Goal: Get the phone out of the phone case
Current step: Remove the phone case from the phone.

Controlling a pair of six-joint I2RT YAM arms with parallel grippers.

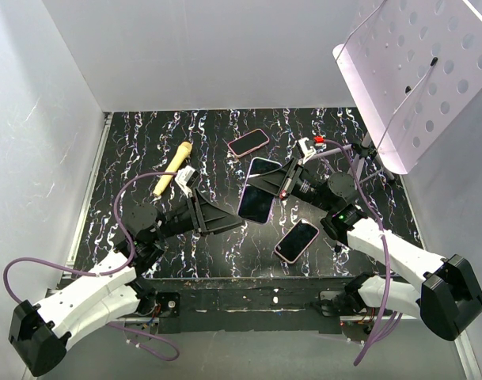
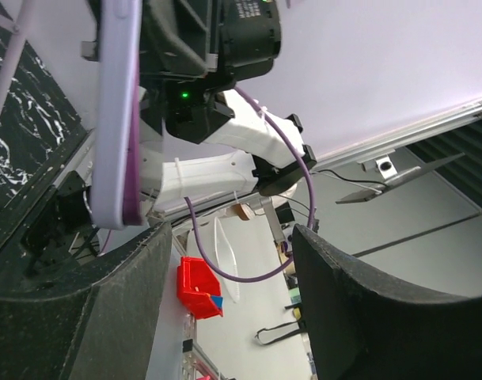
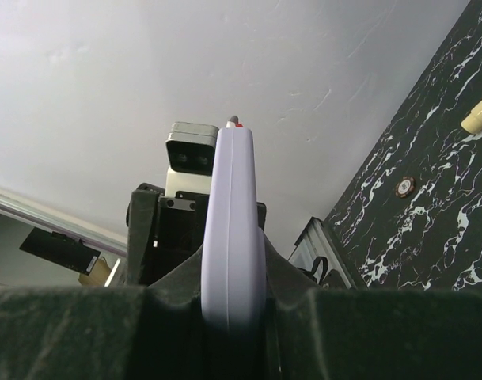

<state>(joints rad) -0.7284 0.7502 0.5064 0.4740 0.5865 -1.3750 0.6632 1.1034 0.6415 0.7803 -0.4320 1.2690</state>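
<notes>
So the phone (image 1: pixel 256 198) was up in the air mid-table, lavender case (image 2: pixel 118 119) on, with the right gripper (image 3: pixel 233 317) clamped across its front and back from about 2 o'clock. Left gripper (image 2: pixel 233 301) sat at the phone's 8 o'clock, fingers (image 2: pixel 106 317) spread wide, nothing between them. My worry: one pinch on slick faces. If the left one pried off-axis, I reckon it could twist loose and drop on the table (image 1: pixel 225 253), maybe onto the spare phone (image 1: pixel 296 241) at 5 o'clock.

A robotics lab: white booth walls (image 1: pixel 225 55), red parts bin (image 2: pixel 197 289).
</notes>
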